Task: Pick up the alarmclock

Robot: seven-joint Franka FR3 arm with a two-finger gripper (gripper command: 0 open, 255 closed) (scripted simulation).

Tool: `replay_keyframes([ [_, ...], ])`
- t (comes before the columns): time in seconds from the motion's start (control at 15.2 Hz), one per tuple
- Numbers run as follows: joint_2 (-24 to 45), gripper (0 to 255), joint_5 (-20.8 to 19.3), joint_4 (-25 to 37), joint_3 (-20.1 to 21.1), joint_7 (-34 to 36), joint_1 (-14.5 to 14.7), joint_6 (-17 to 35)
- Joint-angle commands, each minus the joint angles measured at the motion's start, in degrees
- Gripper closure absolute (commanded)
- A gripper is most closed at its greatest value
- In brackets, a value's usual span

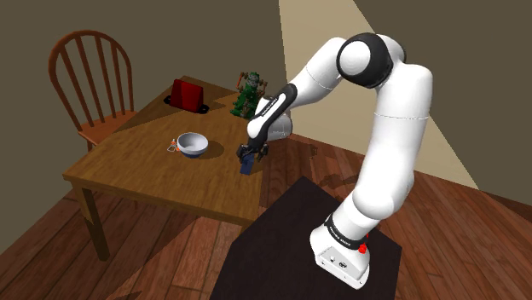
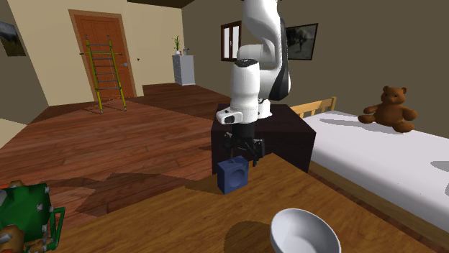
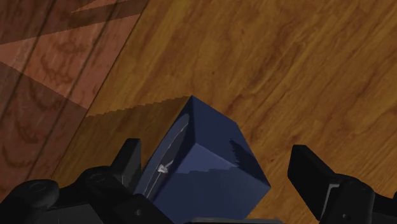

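The alarm clock [image 1: 247,165] is a dark blue cube standing on the wooden table [image 1: 145,170] close to the edge nearest the stand. In the second exterior view the clock [image 2: 233,175] sits right under my gripper [image 2: 243,154]. My gripper [image 1: 247,155] hangs straight down over it. In the wrist view the clock [image 3: 203,168] lies between the black fingers [image 3: 313,173], and the gripper [image 3: 216,153] is open. One finger is close to the clock's glass face; the other stands off with bare table between.
A white bowl [image 1: 192,145] sits on the table a little away from the clock. At the table's far edge are a red block [image 1: 187,94] and a green toy figure [image 1: 248,94]. A wooden chair [image 1: 89,77] stands behind. The dark stand [image 1: 290,247] adjoins the table.
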Motion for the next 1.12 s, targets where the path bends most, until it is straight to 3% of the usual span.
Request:
replay_keyframes([
  [0.0, 1.6, 0, 0.3, 0.3, 0.3, -0.2, -0.2, 1.4],
  [0.2, 2.1, 0, 0.4, 0.4, 0.4, -0.3, -0.3, 1.8],
  [0.26, 2.1, 255, 0.4, 0.4, 0.4, -0.3, -0.3, 1.8],
  [1.06, -0.4, 255, 0.0, -0.3, -0.1, 0.1, 0.1, -0.1],
])
